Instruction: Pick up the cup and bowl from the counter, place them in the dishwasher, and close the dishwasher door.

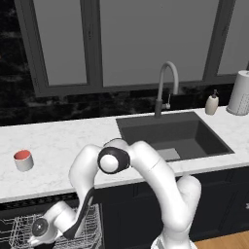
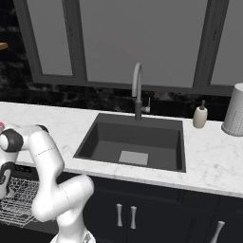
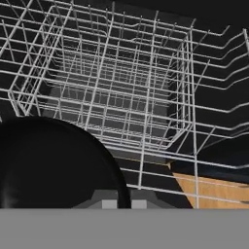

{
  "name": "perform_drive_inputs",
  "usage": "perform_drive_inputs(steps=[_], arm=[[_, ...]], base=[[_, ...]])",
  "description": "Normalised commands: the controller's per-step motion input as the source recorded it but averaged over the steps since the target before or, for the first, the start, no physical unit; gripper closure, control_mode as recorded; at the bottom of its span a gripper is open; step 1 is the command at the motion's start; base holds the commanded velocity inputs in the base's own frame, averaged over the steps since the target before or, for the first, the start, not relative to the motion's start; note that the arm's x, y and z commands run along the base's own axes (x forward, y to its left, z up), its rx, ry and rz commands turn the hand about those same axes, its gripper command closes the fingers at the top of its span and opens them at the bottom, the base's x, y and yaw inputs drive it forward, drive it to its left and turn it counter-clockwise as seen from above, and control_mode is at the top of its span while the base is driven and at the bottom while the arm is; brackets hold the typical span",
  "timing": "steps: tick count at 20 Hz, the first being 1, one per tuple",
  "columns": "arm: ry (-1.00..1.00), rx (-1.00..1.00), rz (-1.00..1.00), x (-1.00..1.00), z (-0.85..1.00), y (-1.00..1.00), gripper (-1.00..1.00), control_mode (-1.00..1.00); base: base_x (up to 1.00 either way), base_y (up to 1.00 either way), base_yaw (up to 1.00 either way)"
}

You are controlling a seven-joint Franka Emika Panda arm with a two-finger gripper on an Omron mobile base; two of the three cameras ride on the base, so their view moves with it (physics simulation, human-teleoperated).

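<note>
A grey faucet (image 1: pixel 167 82), soap bottle (image 1: pixel 211 103) and perforated cylinder (image 1: pixel 240 93) stand behind the sink (image 1: pixel 194 127).

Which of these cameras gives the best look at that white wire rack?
The hand view: the white wire rack spreads across it, seen close from above. The left base view catches a corner behind the arm; the right base view shows an edge.

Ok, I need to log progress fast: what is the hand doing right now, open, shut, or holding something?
Hand: shut on the black bowl, held over the dishwasher's wire rack.
</note>
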Motion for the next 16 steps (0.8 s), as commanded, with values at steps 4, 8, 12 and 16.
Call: perform_drive_inputs(steps=[4, 8, 12, 16], arm=[[0.00, 0.00, 0.00, 0.00, -0.44, 0.00, 1.00, -1.00], [0.00, -0.01, 0.00, 0.00, -0.44, 0.00, 1.00, -1.00], [0.00, -0.01, 0.00, 0.00, -0.43, 0.00, 1.00, -1.00], [0.00, -0.01, 0.00, 0.00, -0.45, 0.00, 1.00, -1.00]], base=[[0.00, 0.00, 0.00], [0.00, 0.00, 0.00], [0.00, 0.00, 0.00], [0.00, 0.00, 0.00]])
